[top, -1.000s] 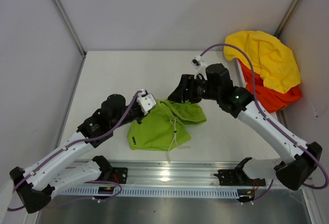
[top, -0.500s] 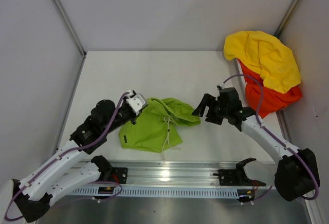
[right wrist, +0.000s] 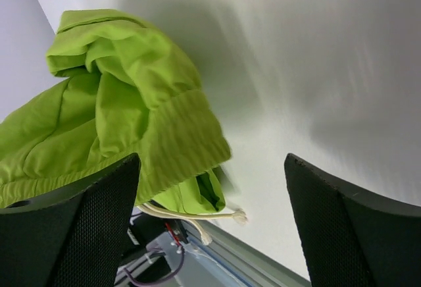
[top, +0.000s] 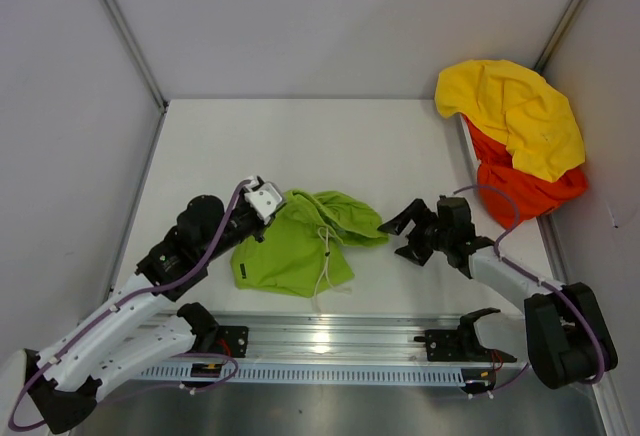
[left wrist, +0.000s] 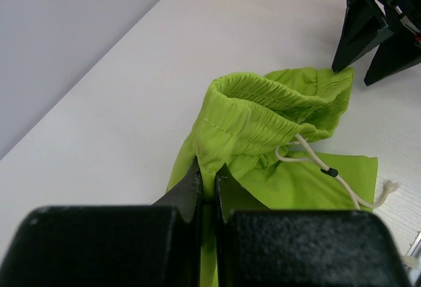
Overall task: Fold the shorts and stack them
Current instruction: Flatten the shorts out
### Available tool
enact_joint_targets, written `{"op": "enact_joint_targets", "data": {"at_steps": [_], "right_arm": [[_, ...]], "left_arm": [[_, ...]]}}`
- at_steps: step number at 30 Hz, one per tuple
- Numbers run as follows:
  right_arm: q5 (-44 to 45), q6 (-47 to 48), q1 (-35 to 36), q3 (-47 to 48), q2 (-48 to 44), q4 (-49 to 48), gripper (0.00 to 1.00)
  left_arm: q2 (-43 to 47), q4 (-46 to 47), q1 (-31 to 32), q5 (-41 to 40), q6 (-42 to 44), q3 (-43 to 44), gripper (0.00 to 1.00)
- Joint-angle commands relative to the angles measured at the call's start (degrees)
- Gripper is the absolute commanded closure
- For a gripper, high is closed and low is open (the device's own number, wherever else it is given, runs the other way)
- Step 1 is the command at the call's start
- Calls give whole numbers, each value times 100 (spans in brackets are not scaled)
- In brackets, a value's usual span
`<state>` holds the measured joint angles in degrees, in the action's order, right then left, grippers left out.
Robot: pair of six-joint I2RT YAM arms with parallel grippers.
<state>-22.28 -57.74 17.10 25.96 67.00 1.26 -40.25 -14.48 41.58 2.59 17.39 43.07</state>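
Right claw (top: 404, 236) reaching for the shorts — wide open, empty.
Left claw (left wrist: 207, 180) pinches lime-green shorts (top: 300, 246), centre frame — fold unfinished.

You have bright light with soft shadows under the lime-green shorts (top: 300, 246); glare flares on the metal rail (top: 325, 339), and motion blur smears the table (right wrist: 316, 70) in your right wrist view

The top camera hangs high at the near side and looks down on the whole table (top: 300, 136). The left wrist camera sits low and close. It faces right past the left gripper (left wrist: 209, 168) at the green shorts (left wrist: 263, 109), with the right gripper (left wrist: 352, 76) beyond. The right wrist camera faces left, tilted, close on the same shorts, which all three views share.
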Motion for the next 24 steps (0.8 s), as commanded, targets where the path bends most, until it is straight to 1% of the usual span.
{"op": "enact_joint_targets", "data": {"at_steps": [1, 3, 6, 11, 16, 19, 22, 23, 24], "right_arm": [[-67, -888, -32, -310, -213, -987, 8], [145, -1159, -32, -503, -423, -1118, 8], [224, -1476, -40, -714, -530, -1373, 9], [251, -1776, 3, -855, -381, -1838, 11], [645, -2223, 240, -1092, -258, -2173, 14], [1050, -2452, 399, -1312, -441, -2235, 17], [1471, -2760, 609, -1505, -635, -2261, 22], [1542, -2839, 662, -1514, -714, -2201, 26], [1604, -2883, 715, -1514, -741, -2156, 27]], "left_arm": [[123, 376, -27, -83, -86, 35, 100], [140, 376, -27, -74, -86, 26, 100], [166, 384, -27, -83, -78, 35, 100], [193, 367, -27, -66, -78, 26, 100], [219, 358, -19, -66, -60, 8, 100], [219, 367, -27, -83, -60, 9, 100], [228, 349, -19, -75, -60, 9, 100], [237, 349, -27, -74, -60, 9, 100], [228, 349, -27, -74, -60, 9, 100]]}}
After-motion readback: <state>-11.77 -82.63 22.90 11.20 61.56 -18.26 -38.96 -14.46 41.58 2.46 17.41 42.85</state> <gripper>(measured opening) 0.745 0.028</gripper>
